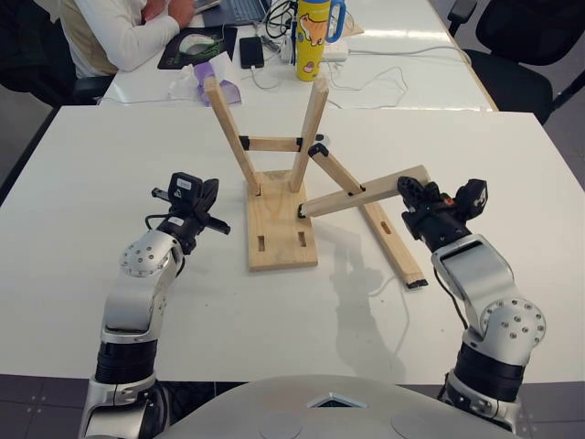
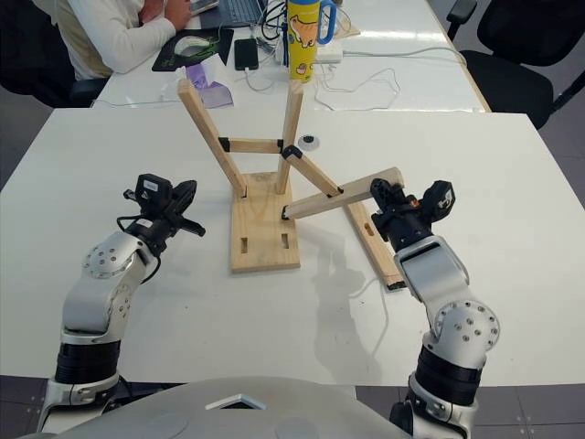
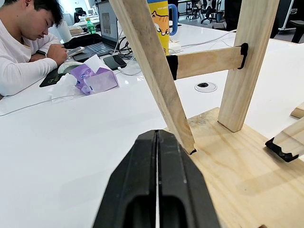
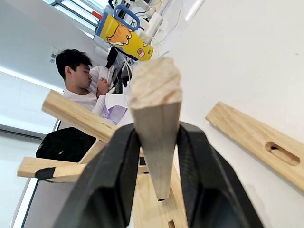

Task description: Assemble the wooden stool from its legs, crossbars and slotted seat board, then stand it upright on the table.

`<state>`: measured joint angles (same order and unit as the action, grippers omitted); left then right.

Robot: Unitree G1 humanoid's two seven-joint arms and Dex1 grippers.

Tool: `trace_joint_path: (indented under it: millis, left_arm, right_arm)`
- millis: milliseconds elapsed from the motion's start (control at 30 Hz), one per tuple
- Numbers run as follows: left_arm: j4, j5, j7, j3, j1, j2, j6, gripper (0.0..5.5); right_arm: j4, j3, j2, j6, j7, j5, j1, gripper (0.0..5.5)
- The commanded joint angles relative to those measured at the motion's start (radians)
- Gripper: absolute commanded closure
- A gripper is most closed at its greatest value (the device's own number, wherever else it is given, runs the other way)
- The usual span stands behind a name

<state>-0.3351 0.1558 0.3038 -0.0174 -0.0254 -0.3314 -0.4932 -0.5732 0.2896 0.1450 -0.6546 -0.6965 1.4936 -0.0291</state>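
**Wooden third leg poised over the seat board**

Nearest the robot, the right pincer [image 1: 411,196] is clamped on the upper end of a third leg [image 1: 366,194]. It holds the leg at a low slant, with the black-capped lower end over the right edge of the seat board [image 1: 279,249]. The left pincer [image 1: 196,208] has its fingers pressed together on nothing and sits just left of the board, above the white surface [image 1: 110,165].

The board lies flat. Its two near slots [image 1: 262,243] are open and hold nothing, while the far pair each hold one of the two legs [image 1: 233,137], which stand splayed and are joined by a crossbar [image 1: 272,144]. A long wooden piece [image 1: 398,251] lies on the surface under the held leg and runs back toward the standing pair. Whether it is joined to anything cannot be told.

The step in hand looks like seating the third leg. The next move likely calls for tipping it more upright, lining its foot up with the near right slot and pressing down. The empty pincer may need to steady the board.

Farther back, on a second desk, a yellow tumbler [image 1: 311,37] stands with its contents hidden. A purple tissue pack [image 1: 219,84] has a tissue pulled up.
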Motion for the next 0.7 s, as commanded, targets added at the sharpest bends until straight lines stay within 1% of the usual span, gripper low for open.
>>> trace_joint_path:
  millis: [33,133,233,333,400,567,700]
  left_arm:
    - [-0.020,-0.005,0.013,0.000,0.024,-0.021,-0.022,5.50]
    - [-0.040,-0.006,0.007,-0.002,0.047,-0.018,-0.026,5.50]
    - [-0.055,-0.008,-0.010,-0.009,0.063,-0.005,-0.027,5.50]
    - [-0.073,-0.011,-0.035,-0.017,0.085,0.011,-0.025,5.50]
    - [-0.080,-0.012,-0.048,-0.018,0.097,0.020,-0.022,5.50]
    - [-0.099,-0.015,-0.076,-0.020,0.132,0.040,-0.014,5.50]
    - [-0.104,-0.018,-0.092,-0.019,0.139,0.056,-0.008,5.50]
  right_arm:
    - [-0.041,0.031,0.047,0.044,0.044,0.082,0.020,4.44]
    - [-0.025,0.068,0.131,0.036,0.089,0.218,0.039,4.44]
    - [0.006,0.070,0.243,-0.007,0.135,0.309,0.027,4.44]
    - [0.022,0.042,0.353,-0.078,0.188,0.344,-0.017,4.44]
    - [0.031,0.033,0.400,-0.099,0.212,0.346,-0.041,4.44]
    - [0.050,0.018,0.471,-0.114,0.247,0.352,-0.055,4.44]
    - [0.055,0.011,0.474,-0.080,0.237,0.333,-0.051,4.44]
